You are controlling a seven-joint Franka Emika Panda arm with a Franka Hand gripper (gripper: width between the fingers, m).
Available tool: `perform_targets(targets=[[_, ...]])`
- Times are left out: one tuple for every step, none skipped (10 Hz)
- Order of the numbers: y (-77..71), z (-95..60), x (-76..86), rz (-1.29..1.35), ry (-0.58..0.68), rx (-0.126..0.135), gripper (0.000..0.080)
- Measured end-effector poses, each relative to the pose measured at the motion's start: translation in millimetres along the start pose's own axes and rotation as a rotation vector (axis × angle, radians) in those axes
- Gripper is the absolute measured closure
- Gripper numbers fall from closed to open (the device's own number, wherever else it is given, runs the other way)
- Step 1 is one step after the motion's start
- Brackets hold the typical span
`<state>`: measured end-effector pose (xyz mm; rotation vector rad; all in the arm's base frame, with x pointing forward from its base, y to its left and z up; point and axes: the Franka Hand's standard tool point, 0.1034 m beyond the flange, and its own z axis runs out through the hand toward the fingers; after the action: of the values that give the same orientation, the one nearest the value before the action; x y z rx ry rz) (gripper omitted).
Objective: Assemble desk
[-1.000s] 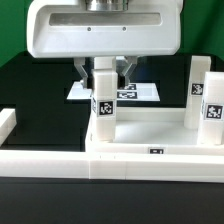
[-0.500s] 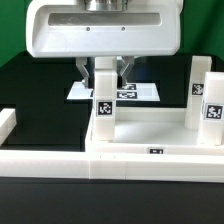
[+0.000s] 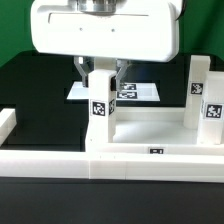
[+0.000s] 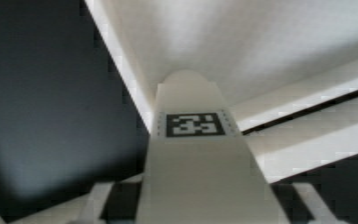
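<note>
I have the gripper (image 3: 101,72) closed on the upper end of a leg (image 3: 100,108), one dark finger (image 3: 84,70) on each side of it, and the leg stands upright over the corner of the desk top (image 3: 150,128) at the exterior view's left. The top lies tray-side up against the long white border rail (image 3: 120,165), and two more legs (image 3: 206,98) already stand in its corners at the exterior view's right. Behind it, flat on the black table, is the marker board (image 3: 140,92). So I judge I am in the middle of seating this leg, probably turning it into its socket. In the wrist view the leg (image 4: 197,140) runs straight away from the camera, its tag facing me, with the rim of the top (image 4: 309,110) beyond it; I cannot see the socket itself from either camera, so how deep the leg sits is a guess. The next move calls for keeping the leg plumb over the socket and pressing down lightly while I rotate, then letting go only once it stands firm; any tilt could jam it or drag the top off the rail.
</note>
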<state>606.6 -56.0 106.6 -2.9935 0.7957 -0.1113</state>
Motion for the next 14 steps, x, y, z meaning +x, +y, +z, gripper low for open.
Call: perform_targets(targets=[[0.4, 0.0, 0.2, 0.108, -0.001, 0.004, 0.0511], [0.3, 0.0, 0.0, 0.207, -0.003, 0.004, 0.0511], [0.0, 0.2, -0.4, 0.302, -0.004, 0.003, 0.0511], [-0.1, 0.2, -0.5, 0.383, -0.004, 0.003, 0.0511], [0.1, 0.2, -0.3, 0.446, -0.004, 0.003, 0.0511], [0.1, 0.2, -0.3, 0.474, -0.004, 0.003, 0.0511], [-0.1, 0.3, -0.4, 0.555, -0.004, 0.003, 0.0511], [-0.4, 0.3, -0.5, 0.607, -0.004, 0.003, 0.0511], [-0.3, 0.3, -0.4, 0.623, -0.004, 0.003, 0.0511], [-0.2, 0.3, -0.4, 0.616, -0.004, 0.003, 0.0511], [-0.3, 0.2, -0.3, 0.588, -0.004, 0.003, 0.0378], [-0.5, 0.1, -0.1, 0.58, -0.003, 0.003, 0.0378], [-0.4, -0.1, 0.1, 0.535, -0.002, 0.002, 0.0246], [-1.2, 0.0, -0.2, 0.398, -0.002, 0.001, 0.0168]])
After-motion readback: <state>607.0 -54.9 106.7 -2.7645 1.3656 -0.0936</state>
